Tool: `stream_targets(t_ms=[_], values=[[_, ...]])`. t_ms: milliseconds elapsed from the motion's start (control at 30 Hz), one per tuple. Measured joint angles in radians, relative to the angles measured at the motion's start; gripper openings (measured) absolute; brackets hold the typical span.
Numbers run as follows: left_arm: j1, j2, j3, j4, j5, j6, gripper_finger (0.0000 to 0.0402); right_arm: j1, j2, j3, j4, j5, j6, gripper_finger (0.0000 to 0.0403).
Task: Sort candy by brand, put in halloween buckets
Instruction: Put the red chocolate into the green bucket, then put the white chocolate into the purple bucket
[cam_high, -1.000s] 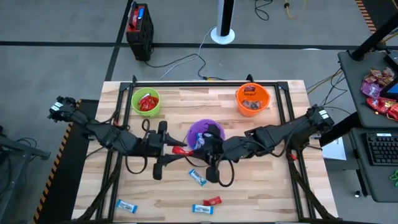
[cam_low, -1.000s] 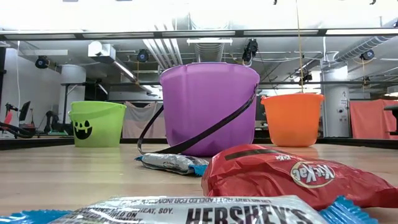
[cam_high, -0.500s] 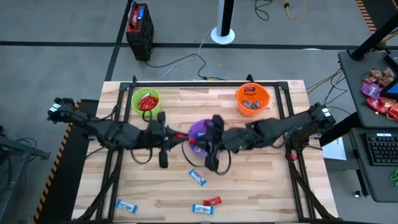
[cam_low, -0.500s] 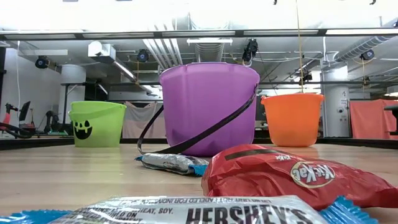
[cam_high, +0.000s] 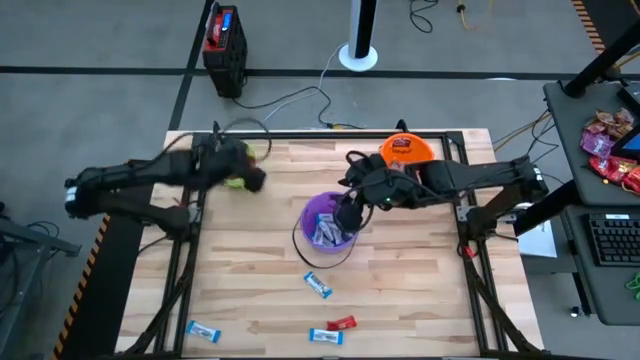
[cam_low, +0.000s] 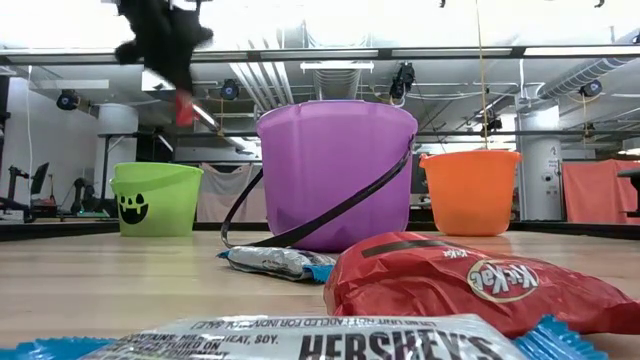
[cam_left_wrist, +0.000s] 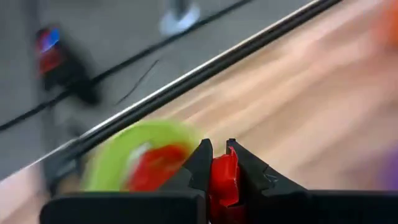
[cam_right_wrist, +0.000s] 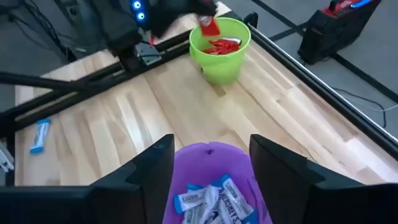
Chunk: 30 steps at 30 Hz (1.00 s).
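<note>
Red candy (cam_left_wrist: 222, 179) | upright, long axis vert. | in left gripper (cam_left_wrist: 219, 163)

Grey floor (cam_high: 100, 40) crossed by dark lines, cables trailing to a black and red box (cam_high: 224, 38) and a white post base (cam_high: 358, 55). Ceiling pipes (cam_low: 255, 85) and strip lighting overhead. Side desk (cam_high: 600, 150) carrying a keyboard (cam_high: 612, 240).

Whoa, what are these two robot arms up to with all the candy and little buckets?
They are sorting candy by brand. The left hand, shut on a red-wrapped candy, is at the lime green bucket, which already holds red pieces. The right hand is open above the purple bucket, where blue-and-white bars lie. The orange bucket stands farther back. A few candies are still loose on the wooden table.
</note>
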<state>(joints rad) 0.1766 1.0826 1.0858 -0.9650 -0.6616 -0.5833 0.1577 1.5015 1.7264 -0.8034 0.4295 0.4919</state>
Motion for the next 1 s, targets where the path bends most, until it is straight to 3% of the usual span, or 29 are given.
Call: stream_targets(t_ms=[200, 400, 700, 900, 1000], values=[[0.446, 0.057, -0.046, -0.028, 0.303, 0.215, 0.0013, -0.006, 0.012, -0.008, -0.009, -0.002, -0.039, 0.0203], [0.681, 0.126, -0.074, 0.014, 0.403, 0.377, 0.0040, -0.006, 0.014, -0.022, -0.041, -0.019, -0.028, 0.0203], [0.691, 0.137, -0.072, 0.005, 0.457, 0.402, 0.0130, -0.005, 0.014, -0.025, -0.159, -0.084, 0.163, 0.0203], [0.599, 0.051, -0.066, 0.000, 0.745, 0.275, 0.0155, 0.052, 0.020, -0.105, -0.188, -0.272, 0.404, 0.0203], [0.471, -0.016, -0.066, 0.001, 0.745, 0.181, 0.0156, 0.121, 0.053, -0.151, -0.183, -0.292, 0.496, 0.0203]])
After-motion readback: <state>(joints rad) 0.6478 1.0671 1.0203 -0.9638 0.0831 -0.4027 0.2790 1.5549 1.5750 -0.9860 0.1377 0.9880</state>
